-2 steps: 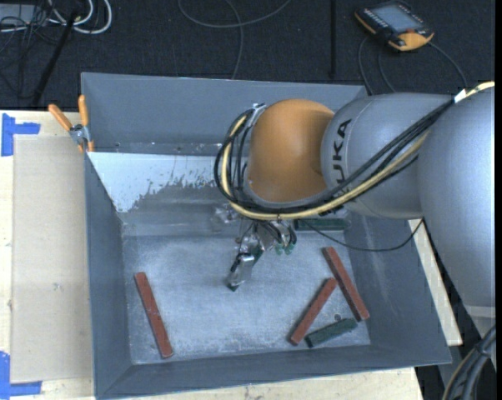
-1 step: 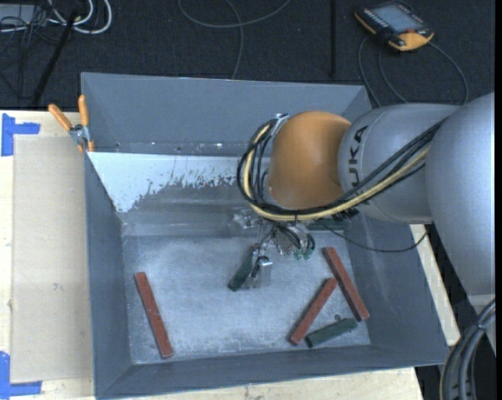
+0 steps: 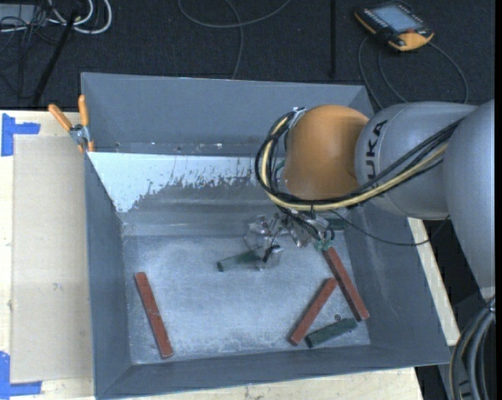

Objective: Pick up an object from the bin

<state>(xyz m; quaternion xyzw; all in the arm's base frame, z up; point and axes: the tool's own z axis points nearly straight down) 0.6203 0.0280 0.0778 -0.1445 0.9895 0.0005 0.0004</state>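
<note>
My gripper point(image 3: 266, 242) hangs below the orange cover, low over the middle of the bin floor. A thin dark green stick point(image 3: 238, 262) lies just under it, running out to the left from the fingertips. I cannot make out whether the fingers touch it. Two red-brown sticks lie to the right of the gripper: one point(image 3: 345, 283) slanting down toward the right wall, the other point(image 3: 312, 311) leaning the opposite way beside it.
A short dark green stick point(image 3: 332, 332) lies near the front right corner. Another red-brown stick point(image 3: 153, 314) lies at the front left. The arm reaches in over the bin's right wall.
</note>
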